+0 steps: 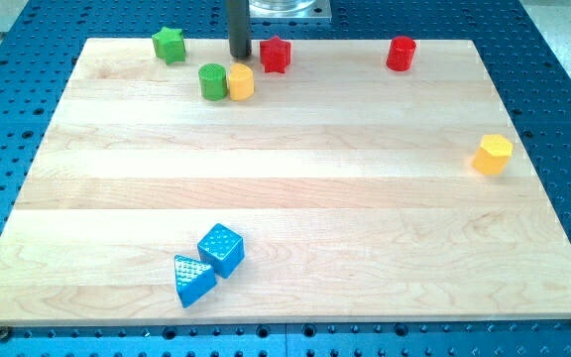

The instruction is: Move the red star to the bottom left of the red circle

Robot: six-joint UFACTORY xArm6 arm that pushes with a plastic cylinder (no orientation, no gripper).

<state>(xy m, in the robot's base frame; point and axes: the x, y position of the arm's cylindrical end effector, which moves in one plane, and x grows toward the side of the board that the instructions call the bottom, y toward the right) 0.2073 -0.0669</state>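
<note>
The red star lies near the view's top edge of the wooden board, a little left of centre. The red circle, a short cylinder, stands well to its right, also at the top edge. My tip is the lower end of the dark rod, just left of the red star, with a small gap between them. The tip stands just beyond the yellow cylinder.
A green cylinder touches the yellow cylinder's left side. A green star sits at the top left. A yellow hexagon is near the right edge. A blue cube and blue triangle touch near the bottom.
</note>
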